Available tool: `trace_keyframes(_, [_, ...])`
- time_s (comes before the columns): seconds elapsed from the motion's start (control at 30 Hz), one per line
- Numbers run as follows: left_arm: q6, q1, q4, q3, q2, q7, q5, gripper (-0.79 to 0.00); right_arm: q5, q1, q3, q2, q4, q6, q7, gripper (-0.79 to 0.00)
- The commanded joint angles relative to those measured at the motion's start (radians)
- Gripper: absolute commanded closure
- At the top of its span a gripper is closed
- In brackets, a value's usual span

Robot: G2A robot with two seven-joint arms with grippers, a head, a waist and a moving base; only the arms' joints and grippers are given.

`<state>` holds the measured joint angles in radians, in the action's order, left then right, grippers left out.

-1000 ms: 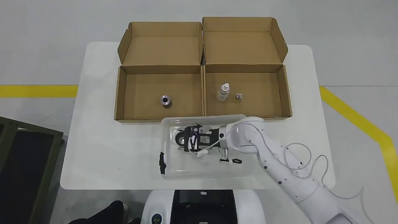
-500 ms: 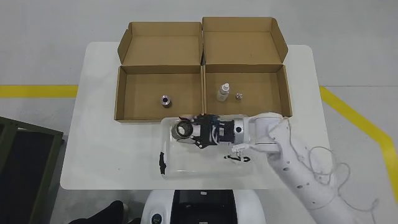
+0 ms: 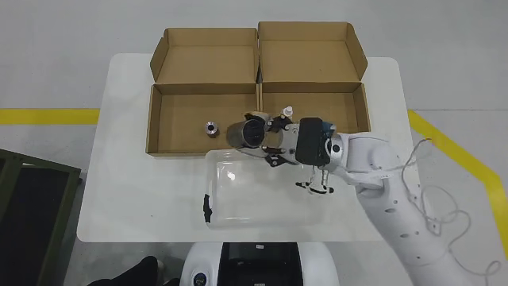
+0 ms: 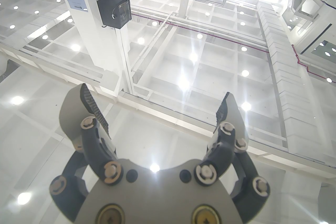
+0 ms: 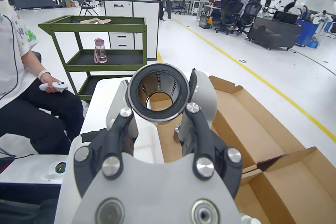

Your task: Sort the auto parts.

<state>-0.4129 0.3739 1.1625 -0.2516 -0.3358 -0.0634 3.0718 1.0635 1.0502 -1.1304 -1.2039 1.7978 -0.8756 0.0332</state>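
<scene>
My right gripper (image 3: 252,133) (image 5: 158,96) is shut on a metal cylindrical bearing (image 3: 244,133) (image 5: 158,92), a hollow sleeve with black end rings. It hangs over the front right corner of the left cardboard box (image 3: 171,111) (image 5: 236,114). A small metal part (image 3: 210,128) (image 5: 176,136) lies in that box. The right box (image 3: 353,119) holds a white bottle-shaped part (image 3: 285,117); beside it sits a small part (image 3: 304,121). My left gripper (image 4: 157,112) is open, pointing up at the ceiling with nothing between its fingers.
A clear plastic tray (image 3: 238,195) stands on the white table (image 3: 127,167) in front of the boxes, with a black piece (image 3: 207,207) at its left edge. A seated person is in front of the table, near its front left corner, and a green cart (image 5: 92,51) is beyond the table's left side.
My right gripper lifted the bearing out of the clear tray and carried it back toward the left box, turning so the bearing points left.
</scene>
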Motion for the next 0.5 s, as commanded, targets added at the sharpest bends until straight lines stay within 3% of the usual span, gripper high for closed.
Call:
trace_keyframes(0.0, [0.000, 0.000, 0.000, 0.000, 0.000, 0.000, 0.000, -0.785, -0.002, 0.007, -0.029, 0.004, 0.010, 0.004, -0.009, 0.000])
trace_keyframes(0.47, [0.000, 0.000, 0.000, 0.000, 0.000, 0.000, 0.000, -0.785, -0.050, 0.041, -0.148, 0.019, 0.065, 0.035, -0.092, 0.000])
